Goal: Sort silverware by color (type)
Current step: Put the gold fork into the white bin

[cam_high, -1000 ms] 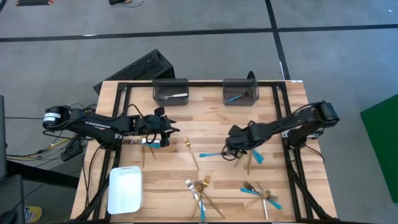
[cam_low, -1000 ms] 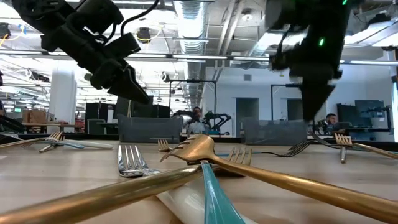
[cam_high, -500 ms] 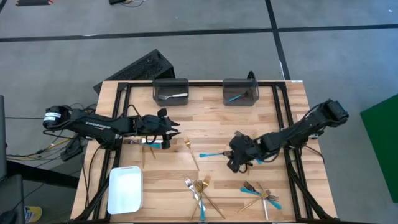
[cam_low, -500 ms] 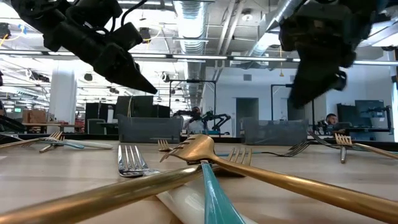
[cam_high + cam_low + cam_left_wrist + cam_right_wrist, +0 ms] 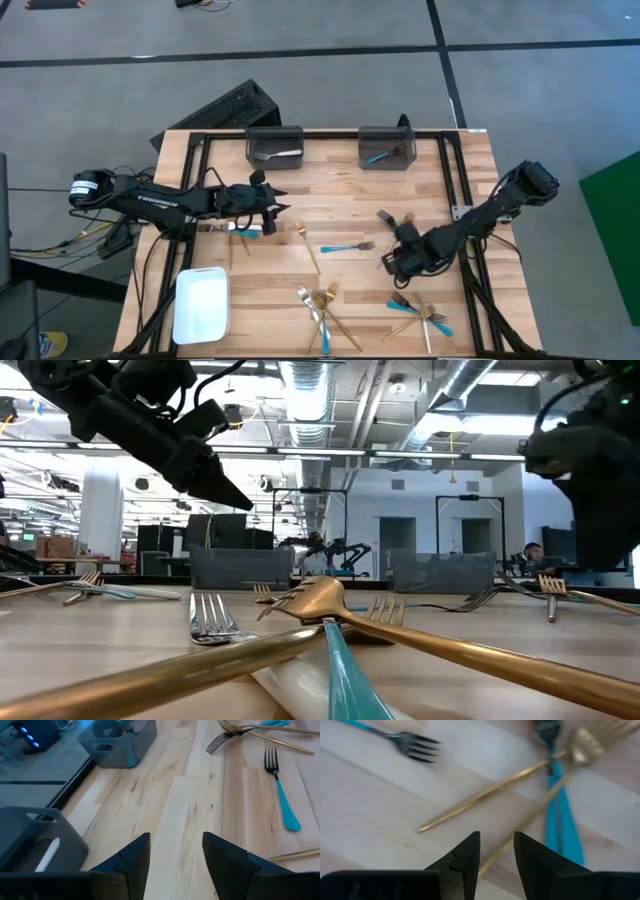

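Observation:
The silverware lies scattered on the wooden table (image 5: 340,215). A turquoise-handled fork (image 5: 345,246) and a gold fork (image 5: 308,246) lie mid-table. Mixed piles lie near the front (image 5: 320,305) and front right (image 5: 420,312). My right gripper (image 5: 393,262) stands open, pointing steeply down over crossed gold forks (image 5: 485,802) and a turquoise handle (image 5: 561,820); one gold handle runs beneath the gap between its fingers (image 5: 496,847). My left gripper (image 5: 277,207) hovers open above bare wood (image 5: 175,855), with a turquoise fork (image 5: 280,795) farther ahead of it.
Two dark grey bins stand at the far edge: one (image 5: 274,145) holds a silver piece, the other (image 5: 387,147) a turquoise one. A white tray (image 5: 200,305) sits at the near left. A gold fork (image 5: 232,248) and a turquoise piece (image 5: 246,233) lie under the left arm.
My right gripper has swung toward the table's near right, sunk a little, and rolled about its own axis, ending over the gold forks right of the turquoise fork. No silverware has moved.

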{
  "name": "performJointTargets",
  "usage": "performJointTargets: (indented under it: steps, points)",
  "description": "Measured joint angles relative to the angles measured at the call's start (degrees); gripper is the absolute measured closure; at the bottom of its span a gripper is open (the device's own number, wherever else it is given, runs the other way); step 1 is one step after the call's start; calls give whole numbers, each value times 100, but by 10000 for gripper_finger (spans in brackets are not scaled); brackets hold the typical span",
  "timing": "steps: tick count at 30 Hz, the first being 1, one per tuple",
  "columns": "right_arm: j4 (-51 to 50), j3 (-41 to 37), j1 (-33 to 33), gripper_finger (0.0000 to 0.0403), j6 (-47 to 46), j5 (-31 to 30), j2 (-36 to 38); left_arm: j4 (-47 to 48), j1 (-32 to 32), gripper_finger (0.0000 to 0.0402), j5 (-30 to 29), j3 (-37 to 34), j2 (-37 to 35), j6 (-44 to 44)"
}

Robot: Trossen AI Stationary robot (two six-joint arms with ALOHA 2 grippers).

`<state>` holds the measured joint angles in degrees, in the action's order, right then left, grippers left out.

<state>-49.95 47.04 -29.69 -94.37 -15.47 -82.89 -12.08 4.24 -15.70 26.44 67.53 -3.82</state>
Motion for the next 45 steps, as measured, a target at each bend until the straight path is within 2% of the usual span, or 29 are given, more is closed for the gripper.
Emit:
performJointTargets:
  steps: [7,16,20,27,32,35,39,42,45]
  points:
    - [293,-320,225,259,-29,207,-192,-143,7,230,-16,0,0,-360]
    - [858,-738,457,264,-9,361,-186,-99,16,230,-29,-35,0,-374]
    - [841,-797,514,288,106,371,-173,-102,14,230,-44,-35,0,-362]
    - [838,-814,494,375,172,190,-24,-135,14,230,-42,-35,0,-378]
    - [866,-605,504,375,538,-627,361,-401,16,230,150,-37,0,-709]
    - [1066,-462,518,365,1115,-1463,541,-867,48,230,678,-37,20,-497]
    - [2259,-434,744,359,2546,-2673,582,-2136,160,230,1567,-37,395,-24]
    - [3529,-434,1048,359,4064,-2815,411,-3303,222,230,2126,-12,934,271]
    - [4891,-434,1293,359,5423,-2815,164,-4003,246,230,2332,158,1462,554]
